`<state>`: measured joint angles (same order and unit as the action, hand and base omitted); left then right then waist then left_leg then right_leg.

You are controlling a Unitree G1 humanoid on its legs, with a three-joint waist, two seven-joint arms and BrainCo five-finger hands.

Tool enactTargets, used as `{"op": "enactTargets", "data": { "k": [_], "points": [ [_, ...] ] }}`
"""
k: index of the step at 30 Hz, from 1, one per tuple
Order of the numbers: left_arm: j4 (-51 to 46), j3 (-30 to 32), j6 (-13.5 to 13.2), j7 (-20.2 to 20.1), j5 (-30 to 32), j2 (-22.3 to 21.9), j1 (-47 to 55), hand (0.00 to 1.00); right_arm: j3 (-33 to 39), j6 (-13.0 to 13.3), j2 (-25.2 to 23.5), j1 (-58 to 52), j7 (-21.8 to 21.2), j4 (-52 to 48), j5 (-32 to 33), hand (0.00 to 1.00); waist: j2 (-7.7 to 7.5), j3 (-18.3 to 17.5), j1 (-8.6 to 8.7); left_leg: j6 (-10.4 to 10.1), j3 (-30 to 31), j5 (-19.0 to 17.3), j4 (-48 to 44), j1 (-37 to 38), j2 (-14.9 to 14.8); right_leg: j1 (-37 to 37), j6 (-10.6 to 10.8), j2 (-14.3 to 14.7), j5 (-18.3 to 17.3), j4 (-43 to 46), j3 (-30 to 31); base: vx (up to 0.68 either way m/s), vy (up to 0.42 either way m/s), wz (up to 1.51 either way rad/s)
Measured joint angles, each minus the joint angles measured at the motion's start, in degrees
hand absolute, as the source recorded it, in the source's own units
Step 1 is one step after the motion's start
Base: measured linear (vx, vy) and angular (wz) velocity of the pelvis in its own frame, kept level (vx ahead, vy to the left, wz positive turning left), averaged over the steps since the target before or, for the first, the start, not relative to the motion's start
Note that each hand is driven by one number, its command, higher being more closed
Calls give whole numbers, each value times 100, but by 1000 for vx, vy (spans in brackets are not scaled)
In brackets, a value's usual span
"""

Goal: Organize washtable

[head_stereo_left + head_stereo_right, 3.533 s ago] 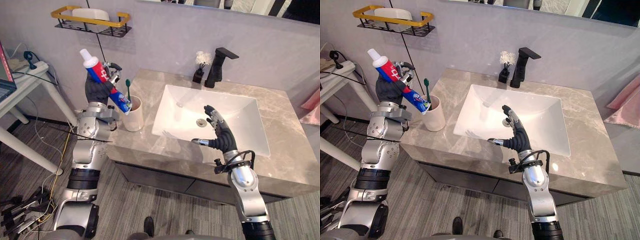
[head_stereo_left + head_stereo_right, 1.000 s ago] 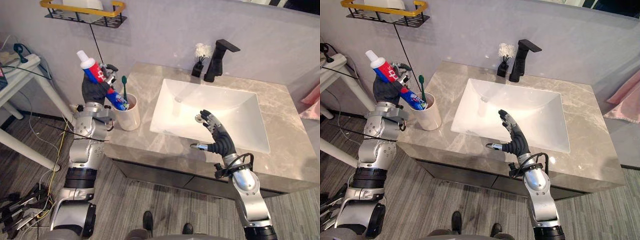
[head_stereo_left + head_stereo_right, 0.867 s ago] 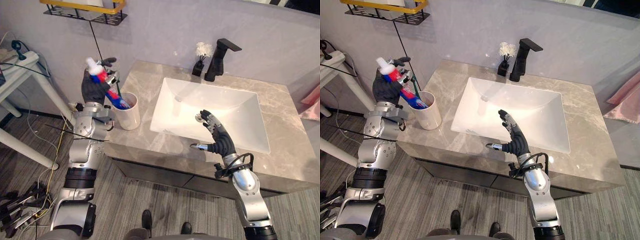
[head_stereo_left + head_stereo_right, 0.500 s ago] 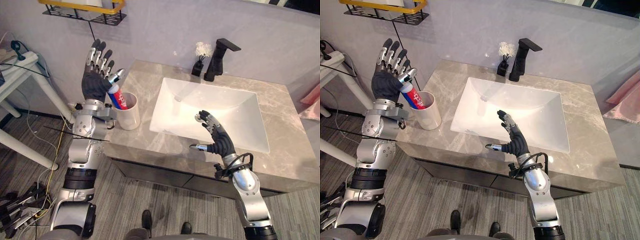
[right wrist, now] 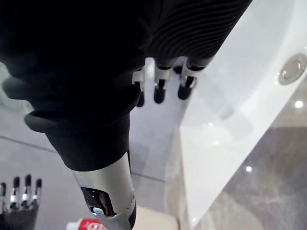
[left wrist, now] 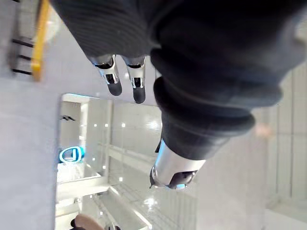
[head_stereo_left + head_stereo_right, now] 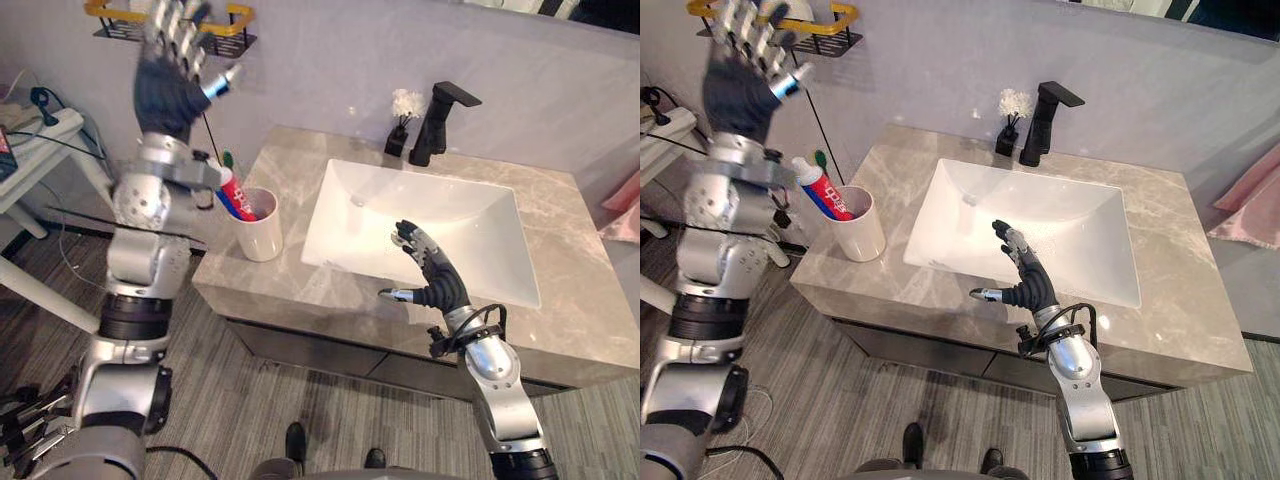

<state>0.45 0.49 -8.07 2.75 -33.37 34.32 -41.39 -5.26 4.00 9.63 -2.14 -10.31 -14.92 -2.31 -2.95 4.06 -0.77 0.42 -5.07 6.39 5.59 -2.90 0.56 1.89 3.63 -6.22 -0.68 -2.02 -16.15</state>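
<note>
Silver-grey arms [image 7: 140, 255], dark-ribbed hands [image 7: 162, 95]

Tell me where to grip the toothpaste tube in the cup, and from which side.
Probably the upper part below the cap: the toothpaste tube juts from the cup, leaning to the robot's left. Come from above-left, clear of the toothbrush beside it.

Open basin [image 7: 455, 215]; cup [image 7: 262, 236] left, faucet [image 7: 432, 132] behind.

Toothpaste [image 7: 823, 190] base inside cup [image 7: 862, 232]
</note>
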Motion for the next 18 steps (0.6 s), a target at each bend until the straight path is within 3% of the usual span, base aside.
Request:
{"op": "enactTargets", "data": {
  "k": [5,6,11,13,14,18],
  "points": [
    [-114,219,-142,4,-176,275,-32,0,-37,10,-8,2,-5,13,-2,0,186,-125,-24,-1,104,1,2,-2,34,66,8,-6,-34,-9,-131,20,9,15],
    [-210,343,-184,13,-203,331,-32,100,-37,12,-9,2,-6,14,-2,0,202,-135,-42,-2,125,1,3,-2,34,78,-7,-8,-46,-14,-154,16,11,10],
    [-402,604,-335,-7,-207,543,156,100,-38,14,-11,-7,-14,59,-5,0,207,-197,-93,-20,223,15,2,-43,31,86,-6,-12,-74,-9,-261,20,4,10],
    [-1004,966,-352,-27,-207,490,878,100,-27,17,-13,-31,-17,65,-5,0,224,-228,-81,-20,221,14,2,-42,37,84,10,-20,-78,-10,-253,27,1,0],
    [-1753,1347,-361,-127,-203,176,1872,100,17,17,-11,-112,-17,64,-4,0,222,-233,-109,-21,229,13,1,-44,37,84,24,-20,-90,-11,-258,46,-2,2],
    [-2473,1487,-207,-373,-198,-835,3604,100,106,16,-33,-305,-94,65,-5,0,217,-239,-236,-21,265,13,0,-50,33,91,28,-11,-103,-11,-286,29,-4,4]
  ]
}}
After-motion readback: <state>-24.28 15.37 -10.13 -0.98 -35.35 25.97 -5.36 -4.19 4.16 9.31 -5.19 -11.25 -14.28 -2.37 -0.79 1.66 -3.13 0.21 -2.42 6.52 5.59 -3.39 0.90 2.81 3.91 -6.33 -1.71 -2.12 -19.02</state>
